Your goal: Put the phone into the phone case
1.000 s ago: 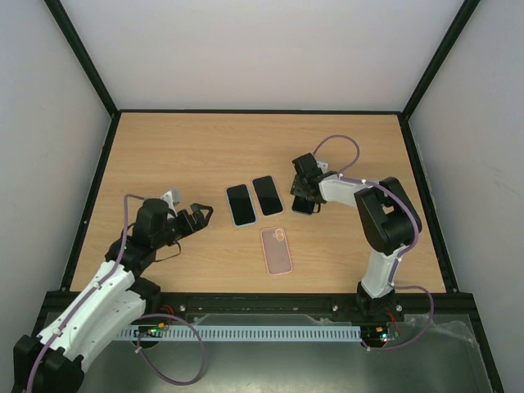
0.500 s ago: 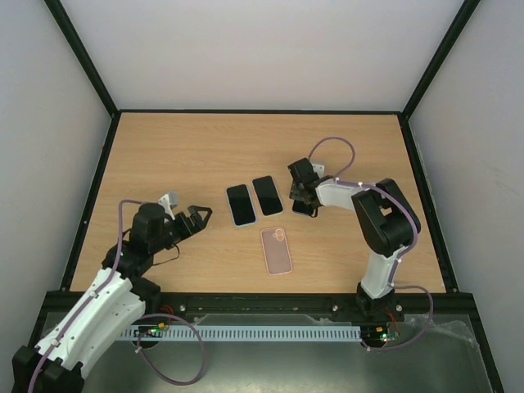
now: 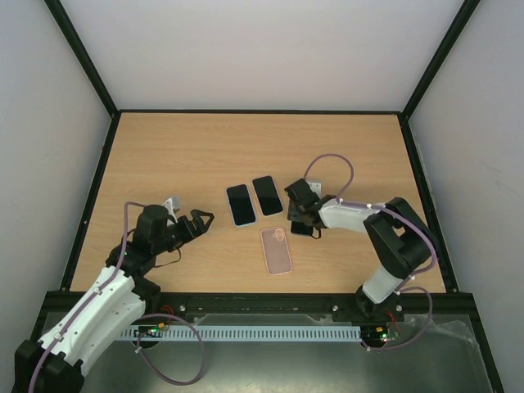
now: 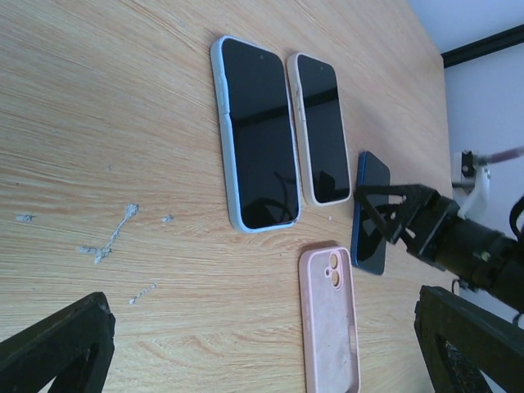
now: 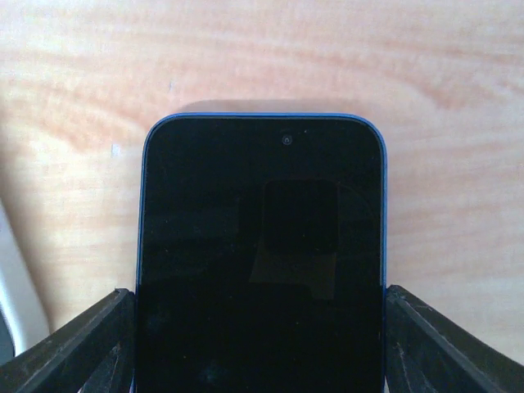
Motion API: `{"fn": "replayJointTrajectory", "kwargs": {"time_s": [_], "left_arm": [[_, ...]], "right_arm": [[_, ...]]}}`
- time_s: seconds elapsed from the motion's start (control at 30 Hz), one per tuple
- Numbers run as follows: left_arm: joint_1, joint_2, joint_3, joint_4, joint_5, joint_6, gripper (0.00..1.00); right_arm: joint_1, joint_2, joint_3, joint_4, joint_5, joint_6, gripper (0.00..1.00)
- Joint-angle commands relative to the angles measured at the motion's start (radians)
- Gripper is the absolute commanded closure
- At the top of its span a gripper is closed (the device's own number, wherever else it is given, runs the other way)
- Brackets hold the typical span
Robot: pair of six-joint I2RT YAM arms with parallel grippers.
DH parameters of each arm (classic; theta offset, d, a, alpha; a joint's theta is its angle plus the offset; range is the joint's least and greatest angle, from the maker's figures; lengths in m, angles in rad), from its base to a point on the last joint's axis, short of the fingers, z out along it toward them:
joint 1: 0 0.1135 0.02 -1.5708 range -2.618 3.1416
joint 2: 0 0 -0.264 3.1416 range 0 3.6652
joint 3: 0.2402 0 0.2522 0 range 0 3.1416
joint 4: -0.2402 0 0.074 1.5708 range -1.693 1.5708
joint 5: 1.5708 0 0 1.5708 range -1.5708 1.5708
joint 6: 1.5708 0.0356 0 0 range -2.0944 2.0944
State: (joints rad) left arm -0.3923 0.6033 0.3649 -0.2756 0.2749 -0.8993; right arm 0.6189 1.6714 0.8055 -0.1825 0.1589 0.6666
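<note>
The blue-edged phone (image 5: 260, 246) has a dark screen, face up, and sits between my right gripper's (image 5: 260, 327) fingers, which press both long sides. In the top view the right gripper (image 3: 303, 219) holds the phone (image 3: 305, 227) low at the table, just right of the top end of the empty pink case (image 3: 277, 250). The case lies open side up. In the left wrist view the phone (image 4: 370, 213) is above and to the right of the case (image 4: 330, 319). My left gripper (image 3: 199, 221) is open and empty, left of the phones.
Two other phones lie side by side at the table's middle: one in a light blue case (image 3: 241, 205) and one in a cream case (image 3: 267, 196). Both lie just left of my right gripper. White specks (image 4: 110, 241) mark the wood near my left gripper.
My right gripper has slid the blue phone toward the near side, closer to the pink case. My left gripper has shifted slightly nearer and stays open.
</note>
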Motion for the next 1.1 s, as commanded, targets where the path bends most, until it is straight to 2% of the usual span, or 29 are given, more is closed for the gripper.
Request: {"fn": "replayJointTrajectory", "kwargs": {"time_s": [0.0, 0.13, 0.27, 0.57, 0.77, 1.07], "left_arm": [[0.0, 0.016, -0.005, 0.014, 0.028, 0.0, 0.01], [0.0, 0.018, -0.005, 0.027, 0.03, -0.002, 0.01], [-0.003, 0.02, -0.007, 0.049, 0.028, -0.012, 0.01], [-0.006, 0.036, -0.008, 0.052, 0.029, -0.018, 0.01], [-0.009, 0.036, -0.016, 0.065, 0.031, -0.029, 0.01], [-0.011, 0.036, -0.014, 0.058, 0.033, -0.023, 0.01]], "right_arm": [[0.03, -0.068, -0.095, -0.142, -0.06, 0.042, 0.45], [0.035, -0.211, -0.131, -0.172, -0.075, 0.037, 0.49], [0.049, -0.331, -0.143, -0.194, -0.154, 0.016, 0.51], [0.16, -0.494, -0.171, -0.149, -0.304, 0.011, 0.52], [0.254, -0.486, -0.208, -0.048, -0.366, 0.073, 0.52], [0.361, -0.38, -0.203, 0.034, -0.375, 0.134, 0.52]]}}
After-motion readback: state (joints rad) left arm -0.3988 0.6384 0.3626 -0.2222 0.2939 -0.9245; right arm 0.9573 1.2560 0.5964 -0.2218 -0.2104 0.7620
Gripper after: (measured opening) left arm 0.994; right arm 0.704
